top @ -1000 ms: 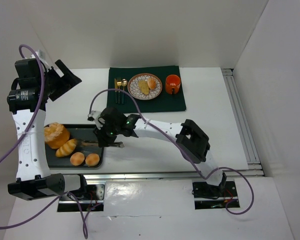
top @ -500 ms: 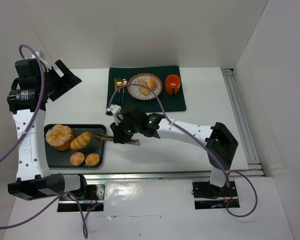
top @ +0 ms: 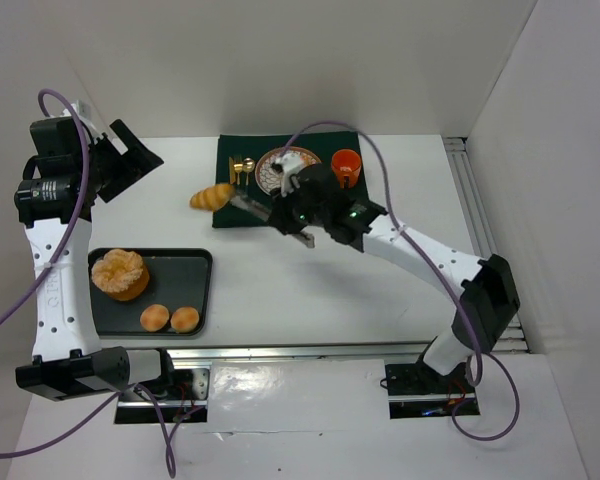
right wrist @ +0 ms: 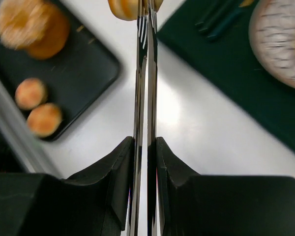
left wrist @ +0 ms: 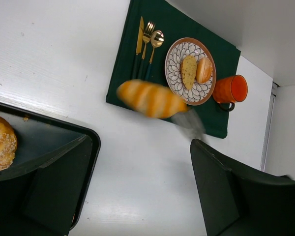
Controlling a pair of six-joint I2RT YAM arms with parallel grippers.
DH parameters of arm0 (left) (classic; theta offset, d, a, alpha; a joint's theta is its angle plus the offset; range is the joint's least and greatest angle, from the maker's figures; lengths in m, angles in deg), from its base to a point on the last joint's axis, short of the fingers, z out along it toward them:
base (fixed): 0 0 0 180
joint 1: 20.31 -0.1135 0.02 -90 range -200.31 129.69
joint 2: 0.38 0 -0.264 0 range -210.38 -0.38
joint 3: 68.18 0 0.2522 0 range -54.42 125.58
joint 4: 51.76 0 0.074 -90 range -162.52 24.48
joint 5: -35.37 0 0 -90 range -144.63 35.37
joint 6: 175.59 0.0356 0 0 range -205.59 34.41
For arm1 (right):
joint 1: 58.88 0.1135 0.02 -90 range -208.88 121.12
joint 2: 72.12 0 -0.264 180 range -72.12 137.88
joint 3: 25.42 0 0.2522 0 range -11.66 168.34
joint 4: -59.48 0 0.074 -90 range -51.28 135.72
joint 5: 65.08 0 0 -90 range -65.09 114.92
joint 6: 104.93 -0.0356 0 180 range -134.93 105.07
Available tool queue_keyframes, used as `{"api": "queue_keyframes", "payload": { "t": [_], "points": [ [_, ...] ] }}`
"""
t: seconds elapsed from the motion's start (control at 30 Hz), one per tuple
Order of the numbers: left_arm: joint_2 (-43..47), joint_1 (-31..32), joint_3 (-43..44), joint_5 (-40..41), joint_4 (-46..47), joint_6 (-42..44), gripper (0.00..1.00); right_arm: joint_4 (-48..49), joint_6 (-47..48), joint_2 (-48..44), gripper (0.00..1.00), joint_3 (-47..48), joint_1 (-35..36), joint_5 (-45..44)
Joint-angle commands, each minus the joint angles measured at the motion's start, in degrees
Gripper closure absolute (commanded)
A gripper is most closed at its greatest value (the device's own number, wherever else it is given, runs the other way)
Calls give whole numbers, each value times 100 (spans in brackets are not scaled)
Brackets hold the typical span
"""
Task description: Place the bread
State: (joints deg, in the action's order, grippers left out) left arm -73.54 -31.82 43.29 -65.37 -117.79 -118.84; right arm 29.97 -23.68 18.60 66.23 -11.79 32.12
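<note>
My right gripper (top: 298, 212) is shut on metal tongs (top: 250, 205), and the tongs pinch a long striped bread roll (top: 212, 196) in the air just left of the green placemat (top: 350, 205). In the right wrist view the tongs (right wrist: 143, 98) run up from between the fingers to the roll (right wrist: 130, 6) at the top edge. The patterned plate (top: 270, 172) holds two bread pieces and is partly hidden by the arm. The left wrist view shows the roll (left wrist: 150, 99) blurred, near the plate (left wrist: 174, 64). My left gripper (top: 130, 160) is open and empty, raised at the far left.
A black tray (top: 195, 275) at the near left holds a large round bread (top: 118, 273) and two small rolls (top: 155, 318). An orange cup (top: 346, 168) stands right of the plate. Gold cutlery (left wrist: 147, 39) lies on the placemat's left side.
My right arm has carried the striped roll in the tongs off the tray, up and to the right, to the placemat's left edge. The left arm has not moved.
</note>
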Motion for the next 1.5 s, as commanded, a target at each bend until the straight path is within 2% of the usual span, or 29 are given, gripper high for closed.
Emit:
{"api": "queue_keyframes", "payload": {
  "t": [0.0,0.2,0.37,0.67,0.73,0.87,0.93,0.97,1.13,1.47],
  "points": [
    [-22,8,55,-7,209,-23,5,457,-196,-397,100,-19,-577,-702],
    [-75,8,55,-7,209,-76,5,722,-530,-46,100,138,-1246,-1028],
    [-75,8,2,46,209,-76,5,898,-706,428,100,201,-1439,-1229],
    [-128,8,-50,46,209,-76,5,1109,-926,728,100,-177,-1545,-1230],
    [-128,8,-50,-7,209,-76,5,1109,-926,728,90,-177,-1545,-1230],
    [-128,8,-50,-7,209,-76,5,995,-926,675,63,-177,-1545,-1168],
    [-128,8,-50,-7,209,-76,5,995,-926,605,56,-177,-1545,-1168],
    [-128,8,-50,-7,156,-76,5,943,-926,544,48,-238,-1545,-1168],
    [-180,8,2,-7,156,-76,5,942,-926,377,44,-292,-1598,-1168],
    [-180,8,108,46,50,-14,5,757,-812,-352,46,-616,-1449,-1011]
  ]
}}
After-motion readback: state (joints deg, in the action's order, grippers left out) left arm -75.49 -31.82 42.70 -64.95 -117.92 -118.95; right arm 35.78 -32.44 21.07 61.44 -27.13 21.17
